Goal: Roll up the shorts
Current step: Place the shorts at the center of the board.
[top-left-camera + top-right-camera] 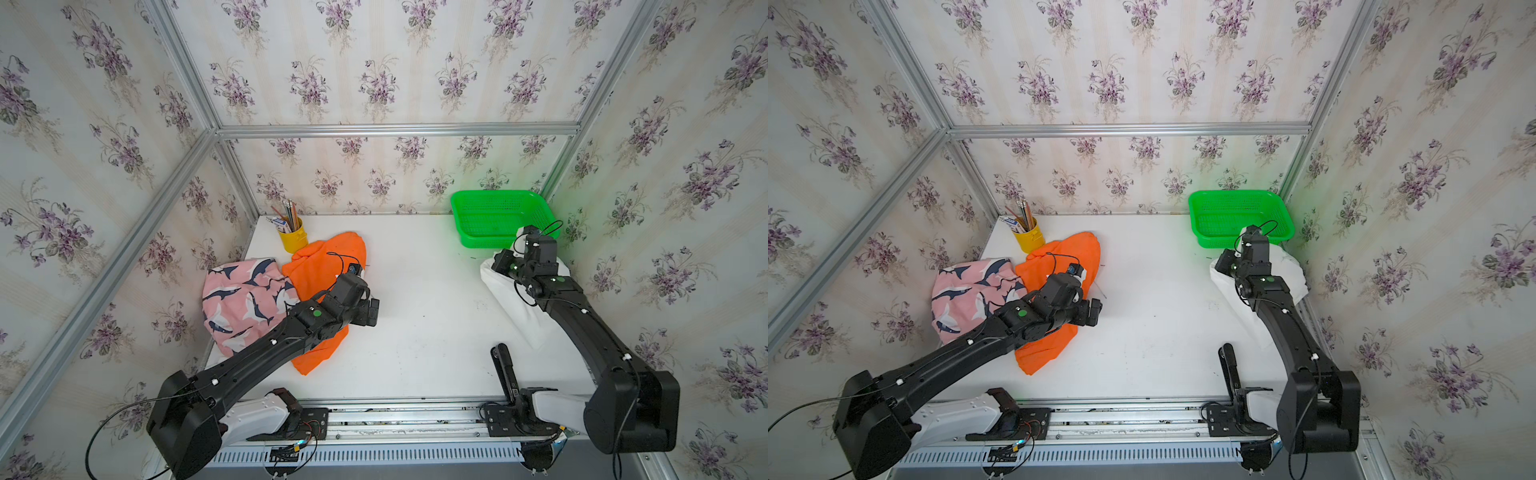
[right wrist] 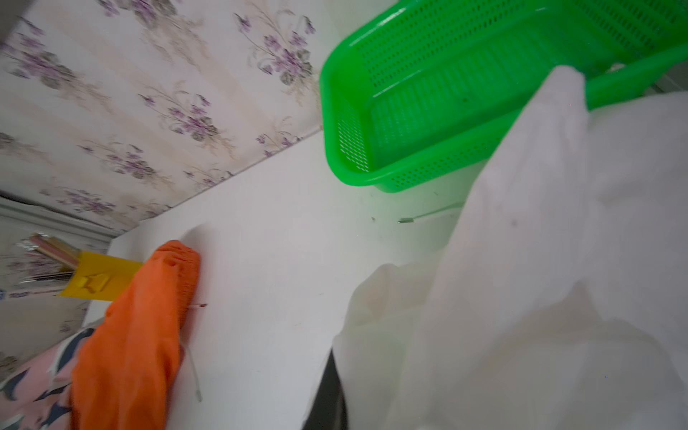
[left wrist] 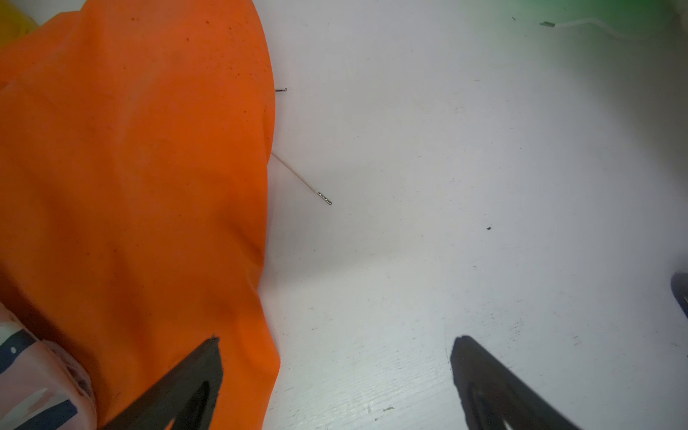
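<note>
Three shorts lie on the white table. White shorts (image 1: pixel 515 316) are at the right, and their far end is lifted in front of the basket. My right gripper (image 1: pixel 521 243) is shut on that cloth. The right wrist view shows the white shorts (image 2: pixel 558 260) draped over one dark finger (image 2: pixel 327 398), hiding the other. Orange shorts (image 1: pixel 320 270) lie crumpled at the left, partly under the pink shark-print shorts (image 1: pixel 241 299). My left gripper (image 3: pixel 337 340) hangs open over the orange shorts' (image 3: pixel 130 167) right edge, with nothing between its fingers.
A green mesh basket (image 1: pixel 461 216) stands at the back right, right behind the lifted white cloth. A yellow cup of pencils (image 1: pixel 293 239) stands at the back left, touching the orange shorts. A white drawstring tip (image 3: pixel 320 193) sticks out onto the table. Papered walls close three sides.
</note>
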Robot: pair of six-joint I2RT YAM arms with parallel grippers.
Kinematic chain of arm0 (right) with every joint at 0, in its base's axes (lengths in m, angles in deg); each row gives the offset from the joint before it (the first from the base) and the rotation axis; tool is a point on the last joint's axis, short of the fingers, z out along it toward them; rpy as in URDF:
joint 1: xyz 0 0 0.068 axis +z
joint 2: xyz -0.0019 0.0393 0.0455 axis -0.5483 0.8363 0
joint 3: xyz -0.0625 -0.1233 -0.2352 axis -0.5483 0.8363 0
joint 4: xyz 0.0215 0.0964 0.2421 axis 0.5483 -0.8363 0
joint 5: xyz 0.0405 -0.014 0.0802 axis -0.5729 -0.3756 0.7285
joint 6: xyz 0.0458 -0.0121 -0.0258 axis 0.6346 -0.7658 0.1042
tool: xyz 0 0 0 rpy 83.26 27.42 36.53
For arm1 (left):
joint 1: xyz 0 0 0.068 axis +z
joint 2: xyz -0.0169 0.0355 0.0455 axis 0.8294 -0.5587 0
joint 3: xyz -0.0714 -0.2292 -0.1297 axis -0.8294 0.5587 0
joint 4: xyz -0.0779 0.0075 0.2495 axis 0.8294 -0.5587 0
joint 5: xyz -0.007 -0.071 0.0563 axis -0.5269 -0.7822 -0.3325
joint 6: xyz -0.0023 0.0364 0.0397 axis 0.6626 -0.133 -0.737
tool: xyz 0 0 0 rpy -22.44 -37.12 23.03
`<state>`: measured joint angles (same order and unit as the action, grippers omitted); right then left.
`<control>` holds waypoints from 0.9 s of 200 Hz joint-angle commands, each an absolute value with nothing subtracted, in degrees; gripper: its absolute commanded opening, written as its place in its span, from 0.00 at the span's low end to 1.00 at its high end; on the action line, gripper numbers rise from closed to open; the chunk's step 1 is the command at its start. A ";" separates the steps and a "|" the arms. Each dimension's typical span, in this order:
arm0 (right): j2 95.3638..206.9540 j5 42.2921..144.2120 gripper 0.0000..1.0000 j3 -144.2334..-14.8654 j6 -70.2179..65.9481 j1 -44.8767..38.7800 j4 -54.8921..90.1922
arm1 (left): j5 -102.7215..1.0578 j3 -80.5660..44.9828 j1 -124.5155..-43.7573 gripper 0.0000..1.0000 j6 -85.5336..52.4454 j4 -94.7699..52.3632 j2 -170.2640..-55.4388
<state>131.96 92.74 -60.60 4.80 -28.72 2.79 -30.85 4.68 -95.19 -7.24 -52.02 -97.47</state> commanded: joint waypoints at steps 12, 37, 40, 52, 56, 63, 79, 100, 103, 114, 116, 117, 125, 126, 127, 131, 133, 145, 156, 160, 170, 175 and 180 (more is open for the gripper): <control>130.69 103.48 0.00 -69.43 9.37 -23.61 2.22 | -29.99 1.50 -95.74 0.99 -7.18 -52.68 -98.23; 133.48 102.99 0.00 -80.98 9.31 -15.42 1.79 | -29.34 -0.90 -95.95 0.99 -7.53 -53.75 -98.42; 134.08 102.98 0.00 -82.50 9.20 -14.43 1.65 | -29.15 -1.12 -95.97 0.99 -7.49 -53.95 -98.33; 136.36 103.42 0.00 -88.93 8.73 -11.23 0.70 | -28.34 -1.96 -96.19 0.99 -7.55 -54.67 -97.94; 136.94 103.57 0.00 -90.90 8.50 -10.41 0.48 | -27.97 -2.19 -96.20 0.99 -7.49 -54.93 -97.75; 137.96 103.63 0.00 -93.94 8.11 -9.35 0.15 | -27.30 -2.49 -96.28 0.99 -7.41 -55.37 -97.29; 138.54 102.48 0.00 -96.62 7.48 -9.01 0.13 | -26.23 -2.86 -96.29 0.99 -7.26 -56.16 -95.93; 136.98 92.98 0.00 -91.81 4.41 -9.08 -1.22 | -25.53 -2.87 -96.35 0.99 -7.71 -57.04 -94.18; 136.66 91.54 0.00 -90.42 4.19 -9.08 -1.56 | -25.51 -2.87 -96.35 0.99 -7.75 -57.25 -93.92; 135.70 86.53 0.00 -84.36 3.31 -9.08 -2.34 | -25.43 -2.96 -96.37 0.99 -8.14 -57.95 -93.20; 135.55 85.69 0.00 -83.30 3.20 -9.10 -2.52 | -25.42 -2.96 -96.42 0.99 -8.22 -58.07 -93.09; 135.44 85.27 0.00 -82.56 3.13 -9.14 -2.53 | -25.42 -2.96 -96.40 0.99 -8.29 -58.17 -93.03; 134.93 81.71 0.00 -77.47 2.98 -9.17 -2.93 | -25.52 -2.87 -96.48 0.99 -8.39 -58.78 -92.60; 134.86 81.31 0.01 -76.87 3.02 -9.21 -3.00 | -25.52 -2.87 -96.52 0.99 -8.42 -58.83 -92.56; 134.83 80.93 0.02 -76.31 3.05 -9.23 -3.08 | -25.56 -2.87 -96.58 0.99 -8.44 -58.89 -92.55; 134.73 78.94 0.07 -74.07 3.11 -9.27 -3.36 | -25.46 -2.80 -96.58 0.99 -8.45 -59.23 -92.33; 134.72 77.82 0.09 -73.06 3.12 -9.26 -3.59 | -25.49 -2.74 -96.60 0.99 -8.39 -59.36 -92.24; 135.25 72.79 0.24 -68.24 3.33 -9.35 -5.11 | -25.64 -2.40 -96.55 0.99 -8.12 -60.13 -91.92; 136.21 69.85 0.38 -66.27 3.46 -9.35 -6.97 | -26.00 -2.04 -96.61 0.99 -8.00 -60.57 -91.98; 136.43 69.34 0.40 -65.88 3.55 -9.39 -7.49 | -26.15 -1.96 -96.59 0.99 -7.97 -60.61 -92.02; 136.69 69.39 0.43 -65.09 3.60 -9.30 -7.92 | -26.37 -1.58 -96.61 0.99 -7.85 -60.96 -92.41; 136.57 69.97 0.43 -64.74 3.68 -9.19 -7.79 | -26.38 -1.43 -96.62 0.99 -7.67 -61.13 -92.64; 136.36 70.80 0.44 -64.46 3.68 -9.10 -7.50 | -26.43 -1.30 -96.64 0.99 -7.43 -61.24 -92.85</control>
<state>136.66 75.56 -65.49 4.10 -9.28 -7.68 -26.44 -1.79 -96.57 -7.72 -59.82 -92.23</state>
